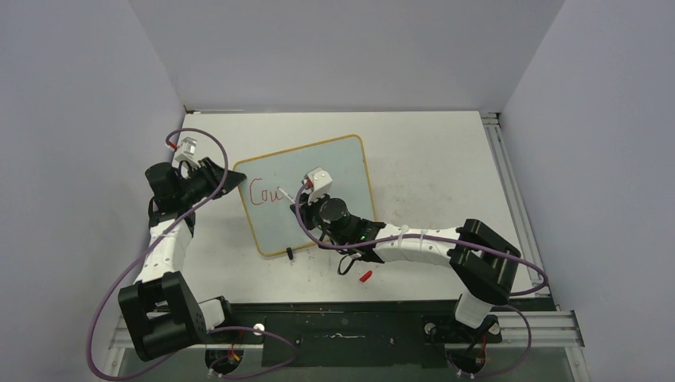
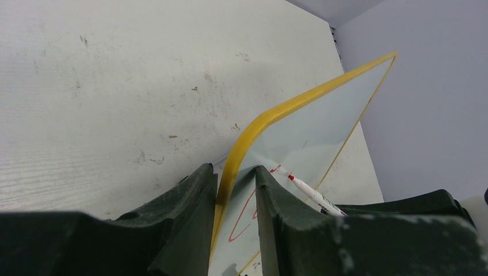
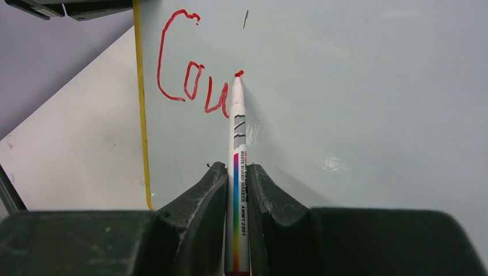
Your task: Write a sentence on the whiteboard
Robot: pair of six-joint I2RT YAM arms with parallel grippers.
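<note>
Table [image 1: 446, 151]: carries the whiteboard [image 1: 338, 163].
Left jaws: clamped on the whiteboard's left corner.
Right jaws: clamped on a marker [image 3: 237, 144], tip on the whiteboard.
Sentence [image 3: 187, 80]: only "Cou" so far, at the whiteboard's upper left; "r" looks next, needing steady rightward strokes.

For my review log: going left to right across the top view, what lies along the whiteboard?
The left gripper clamping the whiteboard corner → red letters "Cou" → marker → right gripper.
</note>
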